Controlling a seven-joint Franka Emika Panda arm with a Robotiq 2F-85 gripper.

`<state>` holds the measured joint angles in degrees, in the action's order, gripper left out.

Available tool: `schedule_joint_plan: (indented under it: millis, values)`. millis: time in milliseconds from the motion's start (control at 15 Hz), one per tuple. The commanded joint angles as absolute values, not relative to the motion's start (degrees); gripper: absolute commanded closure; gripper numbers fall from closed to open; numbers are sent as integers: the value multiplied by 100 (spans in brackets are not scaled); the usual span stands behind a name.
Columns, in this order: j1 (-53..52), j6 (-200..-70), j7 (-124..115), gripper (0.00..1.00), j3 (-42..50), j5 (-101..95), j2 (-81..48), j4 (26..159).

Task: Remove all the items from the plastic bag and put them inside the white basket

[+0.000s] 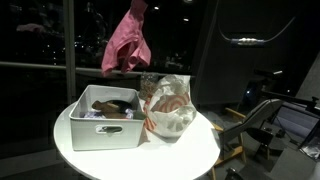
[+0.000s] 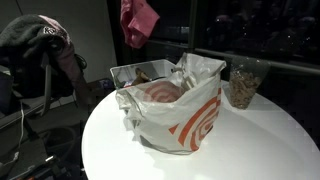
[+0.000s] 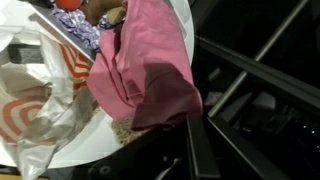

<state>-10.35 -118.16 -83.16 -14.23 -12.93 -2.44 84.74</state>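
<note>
- Hand [image 1: 138, 4] is almost lost in the dark at the top edge in an exterior view. Only the gathered top of the soft pink cloth [image 1: 128, 45] shows where it is. The jaws are together and clamped on this cloth, which hangs free in the air.
- In both exterior views the cloth hangs above the white basket [image 1: 88, 132], over its back part, and it does not touch the basket.
- The wrist view shows the cloth [image 3: 145, 70] from very near, filling the middle of the picture. The fingers of the hand are hidden there.
- The plastic bag [image 1: 168, 108] stands just beside the basket, touching its long wall, with its mouth open upward.
- An exterior view shows the big red-orange print on the bag [image 2: 185, 118]. From there the basket [image 2: 128, 73] is mostly hidden behind the bag.
- Dark and brown items [image 1: 114, 105] already lie inside the basket. This is clear in one exterior view only; in the wrist view they are large and cut off at the top edge.
- A clear cup [image 2: 243, 85] with brownish contents stands near the basket, on the bag's far side.
- The round white worktop [image 2: 250, 150] carries the basket, the bag and the cup.
</note>
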Motion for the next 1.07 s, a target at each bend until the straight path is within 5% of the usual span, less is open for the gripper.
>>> schedule_joint_plan:
  millis: [0, 600, 667, 733, 1000]
  values:
    - [-1320, -12154, -7885, 99, -1372, -1202, -1408, 7551]
    - [-1614, -11929, -7650, 98, -831, -886, -2266, 7629]
    - [-1539, -11942, -7510, 71, -872, -642, -2277, 7672]
    - [-1478, -11970, -7352, 70, -907, -403, -2294, 7692]
    - [-1300, -11845, -6747, 41, -955, 546, -2279, 7643]
